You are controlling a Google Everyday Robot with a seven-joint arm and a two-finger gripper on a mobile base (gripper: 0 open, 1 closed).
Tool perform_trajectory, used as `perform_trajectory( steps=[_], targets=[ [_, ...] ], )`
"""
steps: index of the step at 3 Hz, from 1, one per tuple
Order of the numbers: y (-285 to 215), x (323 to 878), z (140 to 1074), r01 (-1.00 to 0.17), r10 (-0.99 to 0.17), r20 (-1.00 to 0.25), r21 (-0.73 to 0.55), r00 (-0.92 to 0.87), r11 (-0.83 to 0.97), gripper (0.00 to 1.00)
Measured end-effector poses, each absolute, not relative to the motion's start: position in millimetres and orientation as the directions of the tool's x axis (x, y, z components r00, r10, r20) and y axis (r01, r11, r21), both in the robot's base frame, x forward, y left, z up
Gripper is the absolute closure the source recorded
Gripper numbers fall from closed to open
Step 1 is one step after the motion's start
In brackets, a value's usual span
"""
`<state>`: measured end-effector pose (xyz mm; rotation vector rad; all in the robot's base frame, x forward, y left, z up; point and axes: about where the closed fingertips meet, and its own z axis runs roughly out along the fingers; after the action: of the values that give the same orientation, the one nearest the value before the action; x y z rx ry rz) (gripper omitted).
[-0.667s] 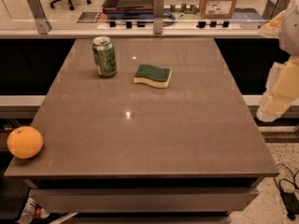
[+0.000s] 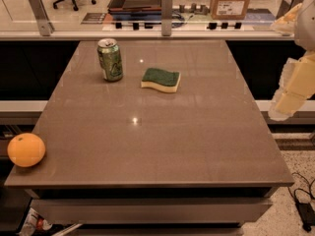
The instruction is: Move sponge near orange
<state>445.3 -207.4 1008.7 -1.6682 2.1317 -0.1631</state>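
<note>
The sponge (image 2: 161, 79), dark green top over pale yellow foam, lies flat on the far middle of the brown table (image 2: 162, 146). The orange (image 2: 26, 150) sits at the table's near left corner, far from the sponge. My gripper (image 2: 281, 108) hangs at the end of the pale arm (image 2: 298, 80), off the table's right edge and well to the right of the sponge. It holds nothing that I can see.
A green drink can (image 2: 110, 59) stands upright just left of the sponge. A rail with posts (image 2: 166, 14) runs behind the table. Cables (image 2: 302, 200) lie on the floor at the lower right.
</note>
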Motion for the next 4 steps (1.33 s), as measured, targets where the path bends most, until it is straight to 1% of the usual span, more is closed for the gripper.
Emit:
perform_trajectory(
  steps=[1,2,4],
  targets=[
    [-204.5,459.5,1016.6,-0.886,-0.935,-0.318,-0.371,-0.159,0.277,0.0],
    [-199.5,476.2,1014.8,-0.875,-0.905,-0.407,-0.383,-0.128,0.296,0.0],
    [-172.9,524.1,992.7,-0.862,-0.791,-0.611,-0.389,-0.023,0.326,0.0]
  ],
)
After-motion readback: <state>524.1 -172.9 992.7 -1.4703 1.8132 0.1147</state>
